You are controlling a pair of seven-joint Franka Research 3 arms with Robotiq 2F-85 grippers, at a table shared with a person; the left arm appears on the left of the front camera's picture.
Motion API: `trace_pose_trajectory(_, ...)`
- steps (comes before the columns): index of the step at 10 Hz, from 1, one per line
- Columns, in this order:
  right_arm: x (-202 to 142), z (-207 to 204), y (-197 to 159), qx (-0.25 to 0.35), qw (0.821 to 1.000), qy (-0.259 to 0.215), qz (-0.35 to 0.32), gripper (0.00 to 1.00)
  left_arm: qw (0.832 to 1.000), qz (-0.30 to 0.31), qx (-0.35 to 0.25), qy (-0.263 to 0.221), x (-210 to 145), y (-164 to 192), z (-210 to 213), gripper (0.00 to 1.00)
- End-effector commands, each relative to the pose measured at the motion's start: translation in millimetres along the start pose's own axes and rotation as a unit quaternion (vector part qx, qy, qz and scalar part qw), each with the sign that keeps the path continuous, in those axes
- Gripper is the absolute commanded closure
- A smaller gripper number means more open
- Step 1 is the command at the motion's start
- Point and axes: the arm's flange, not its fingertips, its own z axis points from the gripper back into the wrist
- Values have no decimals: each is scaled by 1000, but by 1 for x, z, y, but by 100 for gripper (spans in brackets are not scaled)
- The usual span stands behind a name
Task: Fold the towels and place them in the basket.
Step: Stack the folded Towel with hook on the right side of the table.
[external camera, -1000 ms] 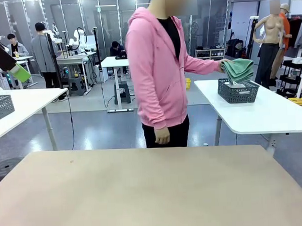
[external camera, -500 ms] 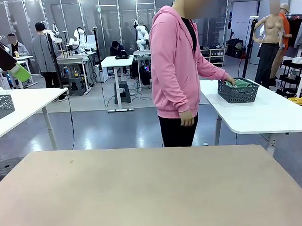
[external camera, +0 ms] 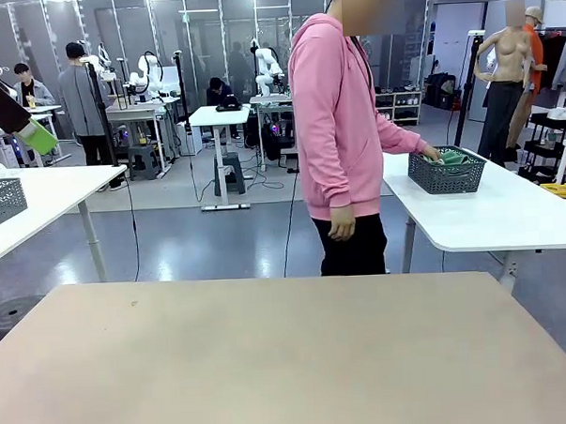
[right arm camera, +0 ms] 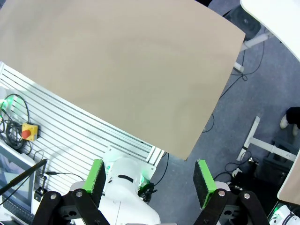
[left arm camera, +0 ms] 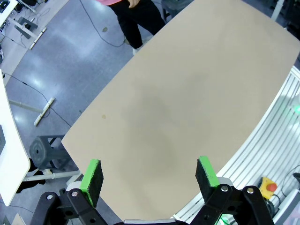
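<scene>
A green towel (external camera: 453,157) lies in the dark grey wire basket (external camera: 448,175) on a white side table (external camera: 490,217) at the far right. A person in a pink hoodie (external camera: 340,125) stands beyond my tan table (external camera: 290,362) with one hand (external camera: 430,154) at the basket's rim. My left gripper (left arm camera: 149,173) hangs open high above the tan table (left arm camera: 187,93), nothing between its green pads. One of its green-padded fingers (external camera: 37,138) shows at the front view's left edge. My right gripper (right arm camera: 151,177) is open too, over the table's (right arm camera: 117,61) near edge.
A second grey basket (external camera: 1,199) stands on another white table (external camera: 48,199) at the far left. The person's legs (left arm camera: 136,18) are at the tan table's far side. Cables, a ribbed base plate (right arm camera: 70,126) and a red stop button (right arm camera: 27,132) lie below the near edge.
The person has lowered the green towel from above the basket into it and stepped a little to the right. Neither gripper has moved.
</scene>
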Motion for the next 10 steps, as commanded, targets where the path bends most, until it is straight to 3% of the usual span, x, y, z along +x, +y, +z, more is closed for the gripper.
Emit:
trace_pose_trajectory(1,1,1,-1,-10,1000,-2,-2,6,1000,2,-1,-1,0,-1,1,0)
trace_pose_trajectory(10,1,1,-1,-10,1000,-2,-2,6,1000,2,-1,-1,0,-1,1,0)
